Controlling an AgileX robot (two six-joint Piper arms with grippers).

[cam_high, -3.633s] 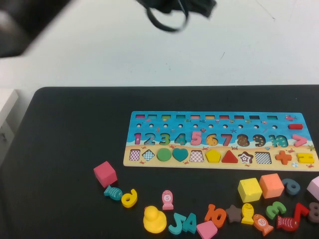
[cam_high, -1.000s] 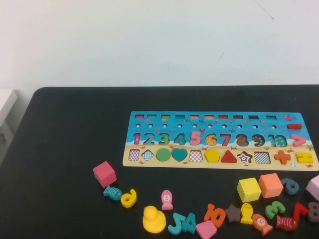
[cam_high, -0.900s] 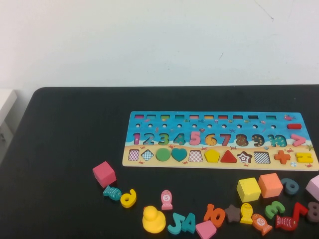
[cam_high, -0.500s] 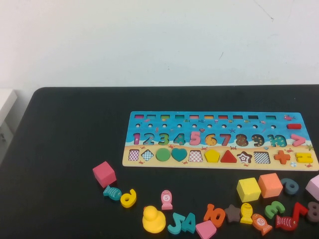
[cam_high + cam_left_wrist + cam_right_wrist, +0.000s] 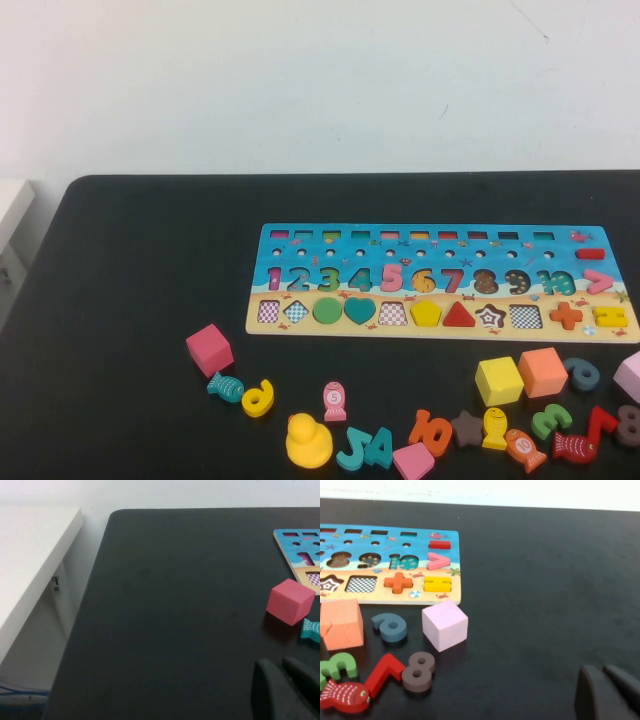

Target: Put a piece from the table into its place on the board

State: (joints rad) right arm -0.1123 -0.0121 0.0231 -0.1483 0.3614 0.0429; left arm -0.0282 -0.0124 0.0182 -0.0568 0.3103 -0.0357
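The yellow pentagon piece [image 5: 427, 313] was seated in its slot on the board [image 5: 300, 238], between a checkered slot and the red triangle [image 5: 458, 315]. The board lay flat on the table [image 5: 130, 260]. The left gripper [image 5: 286, 690] was seen well above the table, back from the pink cube [image 5: 290, 601] off the board's left end; the right gripper [image 5: 609, 696] back from the lilac cube [image 5: 445, 625] off its right end. Both grippers' fingers were together, with nothing held.

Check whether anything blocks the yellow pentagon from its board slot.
Nothing: the pentagon sits in its slot on the board. The left gripper hovers back from the pink cube, the right gripper back from the lilac cube.
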